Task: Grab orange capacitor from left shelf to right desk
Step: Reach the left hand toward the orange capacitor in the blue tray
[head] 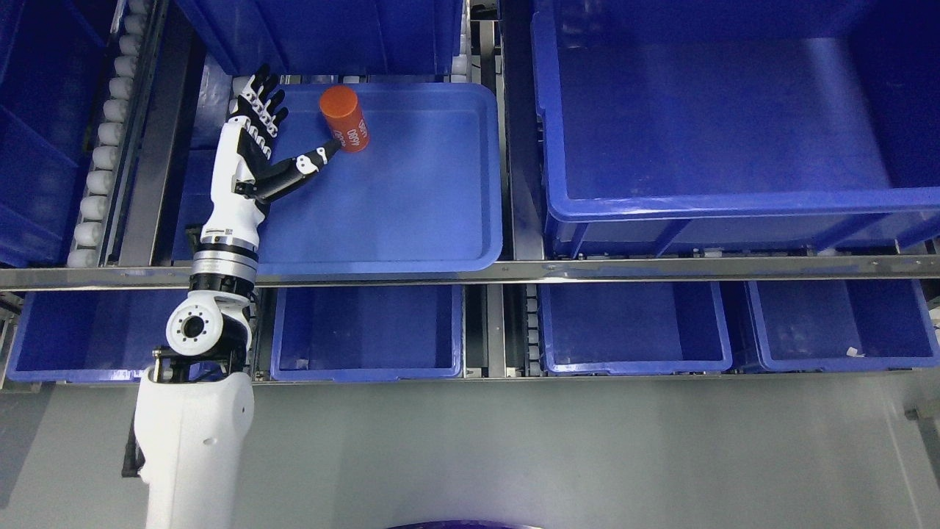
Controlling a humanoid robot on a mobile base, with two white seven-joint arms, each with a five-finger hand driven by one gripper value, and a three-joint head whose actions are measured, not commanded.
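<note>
You are looking down on a shelf (pixel 470 270) of blue bins; the biggest, a deep bin (pixel 734 125), sits well to the right of the fingers, past a metal divider. Below the front rail, nearer you than the fingers, runs a row of smaller bins (pixel 367 330). Your left arm (pixel 194 433) comes up from the lower left edge and reaches over the rail into a shallow tray (pixel 411 213), whose left edge lies under the hand. The left hand (pixel 253 147) is held flat over that edge with its fingers (pixel 263 95) apart and stretched toward the back of the shelf, clamped on nothing. The thumb (pixel 305 165) juts out to the right across the tray floor. The capacitor (pixel 344 119), an orange cylinder with white print on its side, stands upright on the tray floor just right of the fingers, near the tray's back wall. The thumb tip is at its lower end; you cannot tell whether they touch. A column of white rollers (pixel 103 147) runs along the shelf to the left of the fingers.
</note>
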